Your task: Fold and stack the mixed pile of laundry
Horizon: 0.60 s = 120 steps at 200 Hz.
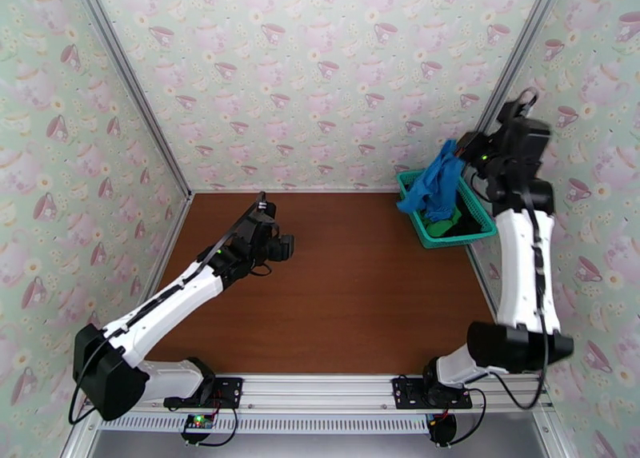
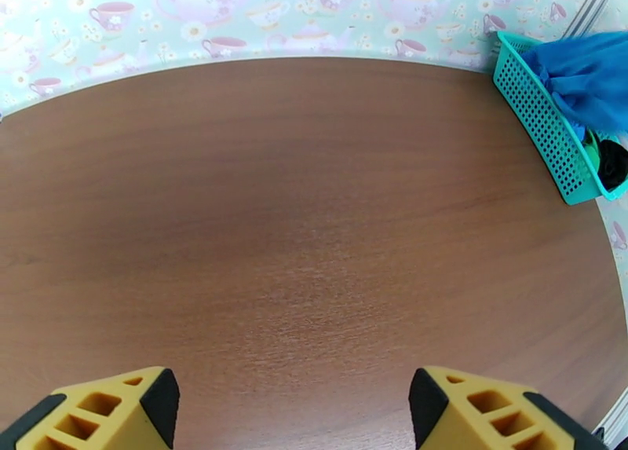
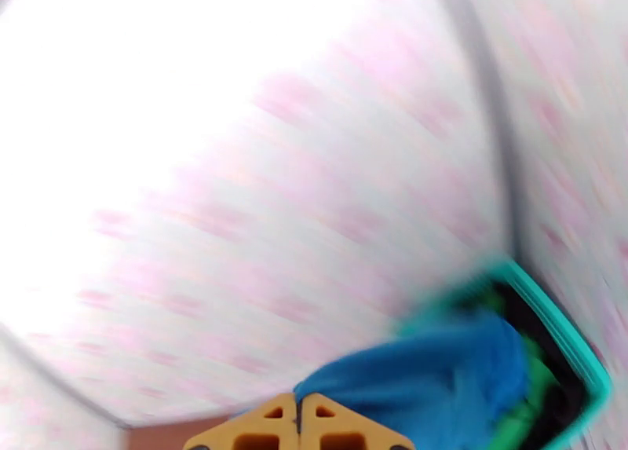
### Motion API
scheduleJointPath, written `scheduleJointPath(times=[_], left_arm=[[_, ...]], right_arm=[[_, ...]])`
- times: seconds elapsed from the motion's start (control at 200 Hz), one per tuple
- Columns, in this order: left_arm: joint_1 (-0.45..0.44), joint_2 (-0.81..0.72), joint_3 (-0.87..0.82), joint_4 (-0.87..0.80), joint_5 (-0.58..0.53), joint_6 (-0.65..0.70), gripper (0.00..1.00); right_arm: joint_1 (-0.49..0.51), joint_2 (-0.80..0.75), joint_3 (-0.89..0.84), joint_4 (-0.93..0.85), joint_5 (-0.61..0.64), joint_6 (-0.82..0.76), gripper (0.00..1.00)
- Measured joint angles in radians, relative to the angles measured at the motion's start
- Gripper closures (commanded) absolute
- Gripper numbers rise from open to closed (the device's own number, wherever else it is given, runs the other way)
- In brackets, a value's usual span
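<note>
The blue shirt (image 1: 434,184) hangs from my right gripper (image 1: 459,149), which is shut on its top edge above the teal basket (image 1: 480,226) at the back right. Its lower part still drapes into the basket. A green garment (image 1: 440,228) and a black one (image 1: 458,221) lie inside. In the right wrist view the shut fingertips (image 3: 299,416) pinch the blue shirt (image 3: 439,373), with green cloth (image 3: 534,381) and black cloth (image 3: 561,400) below. My left gripper (image 1: 282,248) hovers open over the bare table; in its wrist view the yellow fingers (image 2: 118,416) stand wide apart.
The brown table (image 1: 344,292) lies between the arms. The teal basket (image 2: 542,122) sits against the right wall near the back corner. Patterned walls close in the back and both sides.
</note>
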Motion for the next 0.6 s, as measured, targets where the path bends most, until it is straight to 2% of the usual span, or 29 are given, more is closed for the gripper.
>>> scheduleJointPath(times=[0.13,0.26,0.356,0.416,0.531,0.601], left_arm=[[-0.004,-0.024,0.02,0.012,0.006,0.046,0.18],[-0.032,-0.099,0.02,0.032,0.014,0.098,0.18],[-0.066,-0.173,0.02,0.042,0.042,0.13,0.17],[-0.1,-0.222,0.019,0.049,0.072,0.151,0.13],[-0.212,-0.313,0.0,0.071,0.138,0.195,0.01],[-0.286,-0.352,-0.026,0.093,0.167,0.215,0.0]], right_arm=[[0.06,0.004,0.187,0.021,-0.123,0.059,1.0],[0.145,-0.006,0.235,0.037,-0.204,0.103,1.0],[0.223,-0.014,0.2,0.037,-0.219,0.102,1.0],[0.267,-0.023,0.148,0.037,-0.218,0.101,1.0],[0.333,-0.024,0.036,0.036,-0.2,0.093,1.0],[0.364,-0.024,-0.042,0.037,-0.183,0.088,1.0]])
